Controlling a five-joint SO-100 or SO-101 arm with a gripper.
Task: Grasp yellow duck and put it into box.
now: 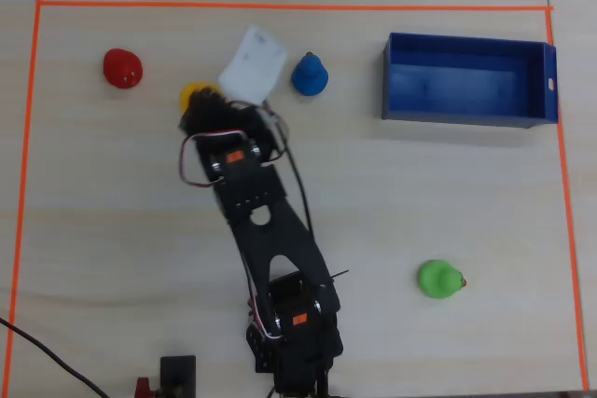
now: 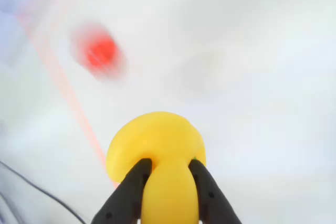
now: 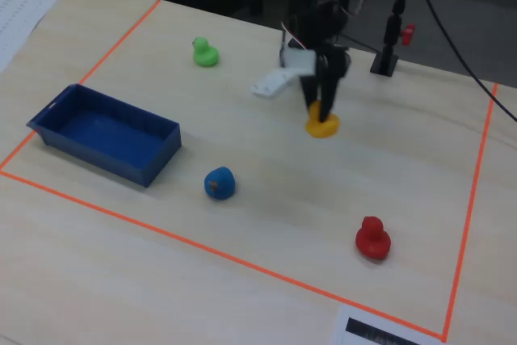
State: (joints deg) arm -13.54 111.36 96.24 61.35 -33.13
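Note:
The yellow duck (image 2: 157, 156) sits between my gripper's two black fingers, which press on its sides. In the fixed view the gripper (image 3: 323, 119) is tilted and holds the duck (image 3: 322, 127) well above the table surface; it is lifted. In the overhead view the duck (image 1: 196, 93) peeks out at the arm's far end, with the gripper (image 1: 203, 109) over it. The dark-blue box (image 1: 466, 109) lies empty at the upper right of the overhead view and at the left of the fixed view (image 3: 48, 139).
A red duck (image 1: 122, 68), a blue duck (image 1: 310, 75) and a green duck (image 1: 438, 279) stand on the table. Orange tape (image 1: 280, 5) marks the work area. A white plate on the wrist (image 1: 253, 62) sticks out. The red duck shows blurred in the wrist view (image 2: 100, 52).

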